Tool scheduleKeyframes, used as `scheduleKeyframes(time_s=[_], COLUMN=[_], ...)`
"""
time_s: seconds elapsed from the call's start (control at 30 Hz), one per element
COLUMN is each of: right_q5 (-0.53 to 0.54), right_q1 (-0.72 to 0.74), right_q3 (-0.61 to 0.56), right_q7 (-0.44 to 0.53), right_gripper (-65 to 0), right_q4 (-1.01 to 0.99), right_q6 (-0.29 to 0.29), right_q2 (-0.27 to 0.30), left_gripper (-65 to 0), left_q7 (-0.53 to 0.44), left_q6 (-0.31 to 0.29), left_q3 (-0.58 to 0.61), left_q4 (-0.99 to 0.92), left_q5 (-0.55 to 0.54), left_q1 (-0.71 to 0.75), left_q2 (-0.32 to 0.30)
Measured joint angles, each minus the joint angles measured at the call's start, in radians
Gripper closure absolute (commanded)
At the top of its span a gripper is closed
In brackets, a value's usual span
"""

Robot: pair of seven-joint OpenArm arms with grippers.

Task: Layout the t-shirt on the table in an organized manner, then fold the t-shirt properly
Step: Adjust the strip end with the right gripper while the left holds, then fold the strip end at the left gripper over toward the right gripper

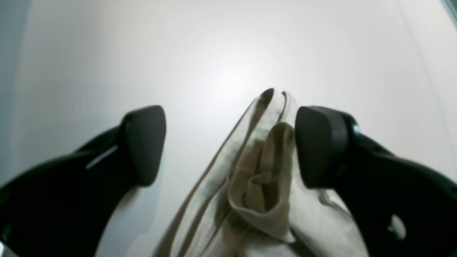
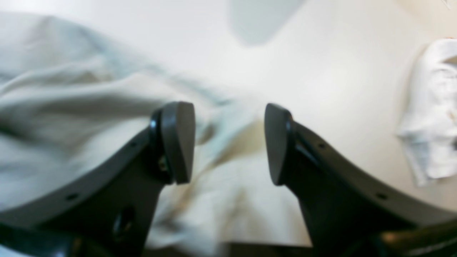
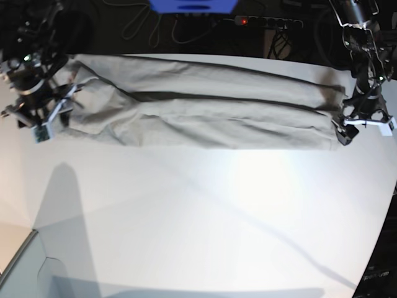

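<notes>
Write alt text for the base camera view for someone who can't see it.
A light grey-beige t-shirt lies stretched in a long wrinkled band across the far side of a white table. The right gripper is at its left end and the left gripper at its right end.

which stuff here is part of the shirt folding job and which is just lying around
Part of the job:
- t-shirt, stretched long across the far side
- table under it
- left gripper, open at the shirt's end
- right gripper, open over the other end

Lying about:
- white cloth beside the shirt
- cables and power strip behind the table
</notes>
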Motion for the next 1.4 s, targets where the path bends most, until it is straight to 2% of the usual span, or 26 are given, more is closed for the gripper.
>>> scheduleKeyframes(time_s=[0.07, 0.13, 0.23, 0.37, 0.47, 0.57, 0.8, 0.87, 0.93, 1.1, 1.13, 1.27, 1.4], right_q5=[-0.001, 0.005, 0.006, 0.001, 0.009, 0.016, 0.018, 0.018, 0.018, 0.014, 0.013, 0.014, 0.013], right_q1=[-0.015, -0.004, 0.026, 0.078, 0.112, 0.116, 0.116, 0.116, 0.116, 0.129, 0.133, 0.133, 0.134], right_q3=[-0.033, -0.053, -0.062, -0.053, -0.055, -0.054, -0.056, -0.056, -0.056, -0.056, -0.056, -0.056, -0.056], right_q7=[-0.022, 0.010, 0.002, 0.000, 0.011, 0.029, 0.028, 0.028, 0.028, 0.019, 0.018, 0.019, 0.018], right_gripper=[-31.3, -31.3, -31.3, -31.3, -31.3, -31.3, -31.3, -31.3, -31.3, -31.3, -31.3, -31.3, -31.3], right_q4=[-0.022, -0.061, -0.177, -0.338, -0.424, -0.443, -0.443, -0.443, -0.443, -0.447, -0.448, -0.448, -0.448], right_q6=[0.001, 0.000, 0.000, 0.000, 0.000, -0.001, -0.001, -0.001, -0.001, 0.000, 0.000, 0.000, 0.000], right_q2=[-0.041, -0.055, -0.068, -0.058, -0.028, -0.021, -0.022, -0.022, -0.022, -0.022, -0.022, -0.021, -0.022], left_gripper=[-55.1, -55.1, -55.2, -55.1, -55.1, -55.0, -54.6, -50.3, -40.8, -3.7, 0.0, 0.0, 0.0], left_q7=[0.001, 0.000, -0.001, 0.003, -0.004, -0.009, -0.024, -0.031, -0.031, -0.014, -0.016, 0.006, 0.014], left_q6=[0.000, 0.000, 0.000, 0.000, 0.001, -0.008, -0.011, -0.011, -0.011, -0.011, -0.011, -0.003, 0.005], left_q3=[0.001, 0.001, 0.000, 0.004, 0.016, 0.031, 0.075, 0.102, 0.130, 0.164, 0.164, 0.163, 0.163], left_q4=[0.000, 0.000, 0.002, 0.008, 0.011, 0.011, 0.014, 0.012, 0.011, 0.010, 0.010, 0.032, 0.213], left_q5=[0.000, 0.000, 0.000, -0.003, -0.003, -0.003, -0.007, -0.007, -0.009, -0.010, -0.010, -0.006, -0.002], left_q1=[0.000, 0.000, 0.000, 0.003, 0.011, 0.039, 0.055, 0.056, 0.058, 0.058, 0.058, 0.059, 0.090], left_q2=[0.002, 0.000, -0.001, 0.006, 0.028, 0.048, 0.041, 0.033, 0.030, 0.041, 0.042, 0.039, 0.041])
